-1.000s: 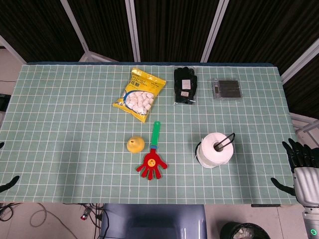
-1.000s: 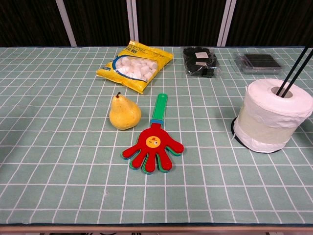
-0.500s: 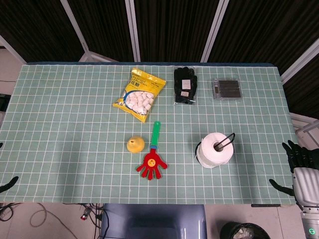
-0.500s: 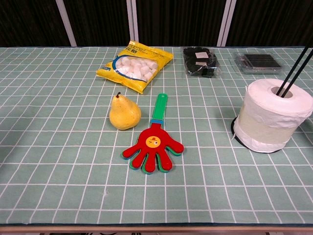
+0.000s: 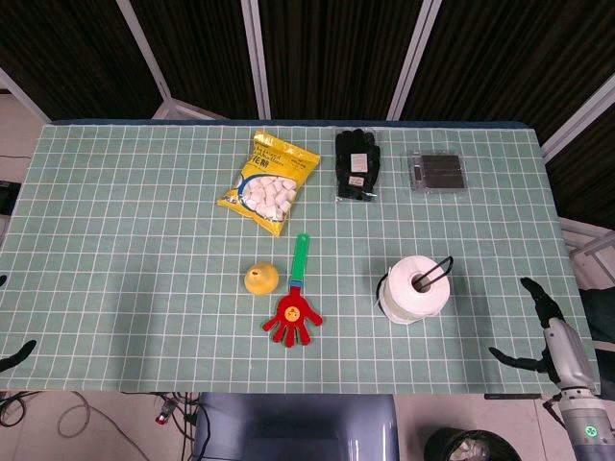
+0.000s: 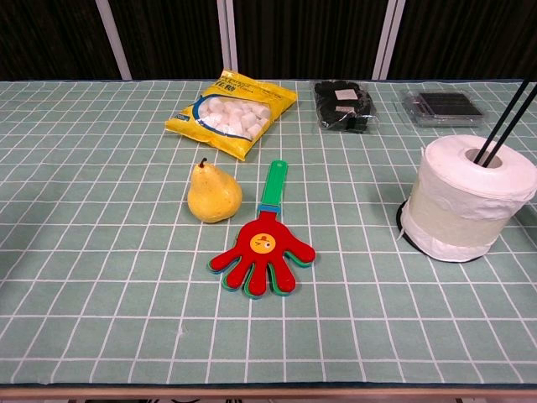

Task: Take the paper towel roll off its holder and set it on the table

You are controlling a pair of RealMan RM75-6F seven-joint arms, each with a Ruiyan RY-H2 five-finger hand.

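- Head view gives me the whole worktop (image 5: 115, 240), covered in a green grid cloth, with the paper towel roll (image 5: 414, 288) as my landmark.
- The paper towel roll stands upright on its holder (image 5: 439, 271), whose black wire loop comes up out of the core; in the chest view the holder's dark base ring (image 6: 403, 227) shows under the roll's near-left edge.
- My right hand (image 5: 550, 338) is well to the right of the roll, at the worktop's near right corner. Its fingers are spread apart and it has hold of nothing; it does not touch the roll.
- My left hand (image 5: 14, 355) shows only as a dark fingertip at the picture's left edge, far to the left of the roll. I cannot tell how far open it is.
- To the roll's left lies a red and green hand-shaped clapper (image 5: 295, 309), its green handle pointing away from me.
- Just beyond the clapper, further left of the roll, a yellow pear (image 5: 260, 279) stands with its stem up.
- Behind the roll and to the left is a yellow bag of marshmallows (image 5: 268, 181).
- Behind the roll, slightly left, is a pair of black gloves (image 5: 356, 164).
- Directly behind the roll, near the far edge, sits a clear plastic case (image 5: 438, 173) with dark contents.
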